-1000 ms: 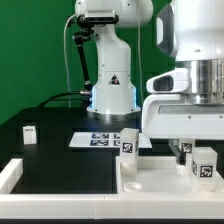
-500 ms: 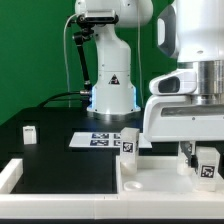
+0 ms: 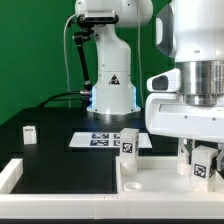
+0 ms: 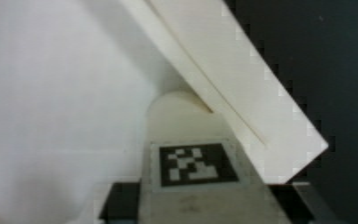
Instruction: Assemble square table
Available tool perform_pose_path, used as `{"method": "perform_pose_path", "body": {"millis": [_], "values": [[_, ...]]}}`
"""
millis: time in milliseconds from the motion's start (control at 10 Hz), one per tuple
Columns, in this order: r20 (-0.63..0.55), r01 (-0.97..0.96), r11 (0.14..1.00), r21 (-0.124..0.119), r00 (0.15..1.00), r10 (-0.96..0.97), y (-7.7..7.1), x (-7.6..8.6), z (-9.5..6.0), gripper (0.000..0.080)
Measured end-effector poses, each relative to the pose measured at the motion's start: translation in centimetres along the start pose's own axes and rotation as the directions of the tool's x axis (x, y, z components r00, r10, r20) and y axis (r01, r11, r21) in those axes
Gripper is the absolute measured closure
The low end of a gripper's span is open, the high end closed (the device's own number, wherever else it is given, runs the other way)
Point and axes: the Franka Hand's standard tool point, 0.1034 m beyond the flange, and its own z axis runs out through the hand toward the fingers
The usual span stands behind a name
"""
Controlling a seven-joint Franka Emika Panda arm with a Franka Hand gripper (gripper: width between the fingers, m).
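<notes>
Gripper (image 3: 203,158) fingers are squeezed on a white leg (image 3: 203,166) over the square tabletop (image 3: 150,185), at the exterior view's right. Another leg (image 3: 129,142) stands nearby. I think the leg is being gripped; next, release it.

place: robotics lab | evidence: green backdrop (image 3: 30,50), marker board (image 3: 105,140)

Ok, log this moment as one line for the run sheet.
stage: grasping leg | gripper: shut on table leg | tabletop: flat by the rail | other legs: two upright legs, small leg apart
</notes>
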Motion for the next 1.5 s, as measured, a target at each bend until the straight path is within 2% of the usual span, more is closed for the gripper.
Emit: {"method": "perform_pose_path", "body": {"millis": [100,300,400,700,900,1000,1100,1200,1300,1400,1500], "values": [[0.02,-0.166,0.986,0.011,0.986,0.166,0.11,0.1,0.07,0.0509],[0.084,-0.476,0.876,0.078,0.879,0.47,0.37,-0.1,0.18,0.0509],[0.09,-0.498,0.864,0.07,0.866,0.492,0.27,-0.31,0.19,0.0509],[0.104,-0.647,0.76,0.056,0.761,0.641,0.25,-0.28,0.21,0.0509],[0.146,-0.861,0.509,0.018,0.506,0.85,0.34,-0.02,0.29,0.0509],[0.145,-0.907,0.421,0.013,0.419,0.897,0.48,0.31,0.3,0.0509],[0.141,-0.92,0.391,0.012,0.388,0.911,0.63,0.43,0.3,0.0509],[0.14,-0.914,0.406,0.015,0.404,0.904,0.68,0.47,0.3,0.0509],[0.138,-0.89,0.456,0.021,0.455,0.88,0.69,0.39,0.41,0.0509],[0.135,-0.834,0.55,0.035,0.549,0.825,0.65,0.16,0.52,0.033],[0.135,-0.809,0.587,0.042,0.586,0.799,0.6,0.13,0.47,0.033]]}}
